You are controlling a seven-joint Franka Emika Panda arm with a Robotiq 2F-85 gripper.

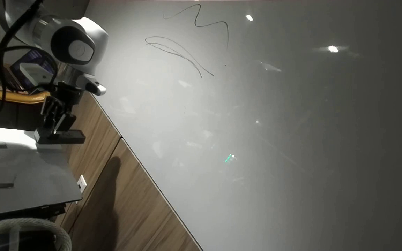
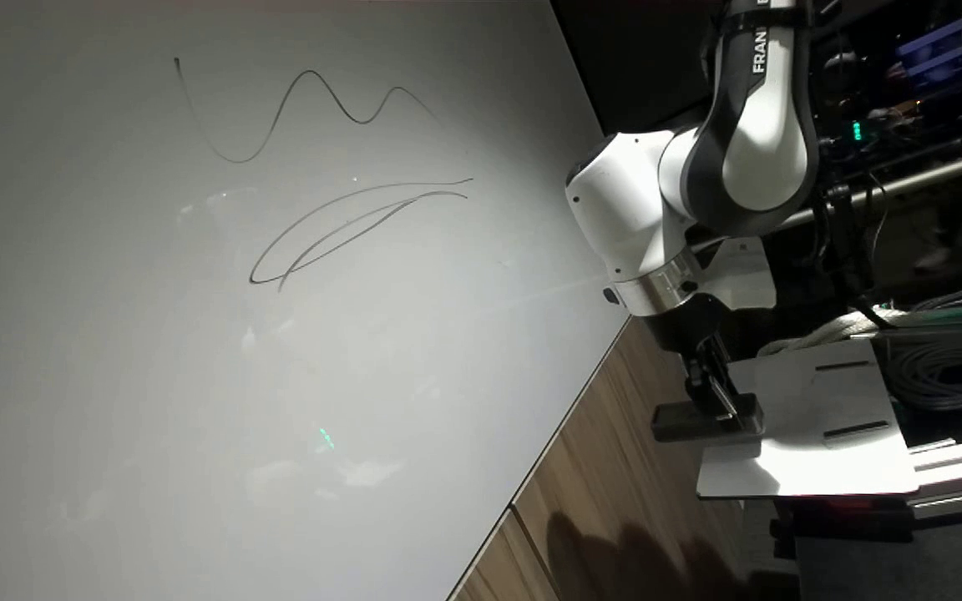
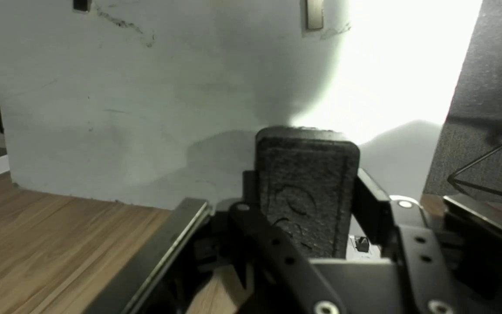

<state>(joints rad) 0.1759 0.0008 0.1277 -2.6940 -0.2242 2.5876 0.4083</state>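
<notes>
A black block with a worn, felt-like face, much like a whiteboard eraser point(image 3: 312, 170), stands between the fingers in the wrist view. My gripper point(image 3: 307, 192) is shut on it, one finger against each long side. In both exterior views the gripper point(image 1: 56, 123) points down with the eraser point(image 1: 63, 137) crosswise beneath its fingertips. One end of the eraser point(image 2: 686, 422) juts out past the edge of a pale plate point(image 2: 832, 467); the other end overlaps the plate. Whether it touches the plate I cannot tell. The fingers hide the eraser's lower part in the wrist view.
A large glossy white surface point(image 1: 274, 104) bears a thin wavy line point(image 1: 196, 24) and looped strokes point(image 2: 339, 200). Wood panelling point(image 1: 134, 195) borders it, with an outlet point(image 1: 82, 183) near the plate. Thick rope point(image 1: 30, 223) and coiled cable point(image 2: 940, 376) lie close by.
</notes>
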